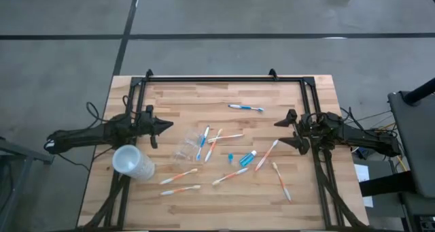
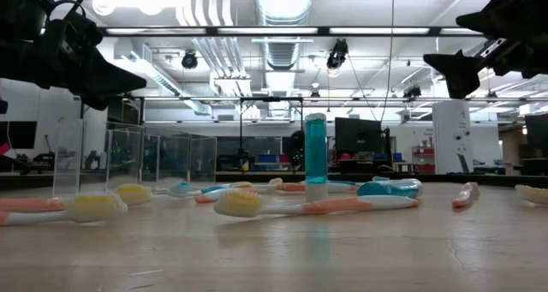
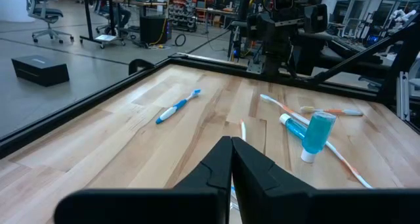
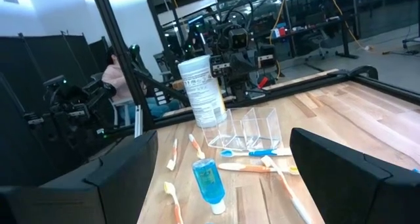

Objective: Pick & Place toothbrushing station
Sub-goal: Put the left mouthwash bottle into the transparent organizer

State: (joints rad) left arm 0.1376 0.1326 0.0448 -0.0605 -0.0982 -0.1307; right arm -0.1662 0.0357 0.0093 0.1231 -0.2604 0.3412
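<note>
A small clear box with compartments stands on the wooden table left of centre; it also shows in the right wrist view [image 4: 246, 129]. Several white-orange and white-blue toothbrushes lie scattered flat, among them a blue one [image 1: 246, 107] at the far side and orange ones [image 1: 180, 176] [image 1: 282, 179] nearer. A small blue toothpaste tube [image 1: 230, 157] stands upright on its white cap [image 2: 315, 155]. My left gripper [image 1: 168, 126] hovers shut and empty left of the box. My right gripper [image 1: 290, 133] hovers open and empty right of the brushes.
A larger frosted whitish cup [image 1: 132, 162] stands near the table's left edge. A blue-and-white object [image 1: 247, 158] lies beside the upright tube. A dark metal frame [image 1: 211, 79] runs along the far edge and both sides. Bare wood shows at the far left and near centre.
</note>
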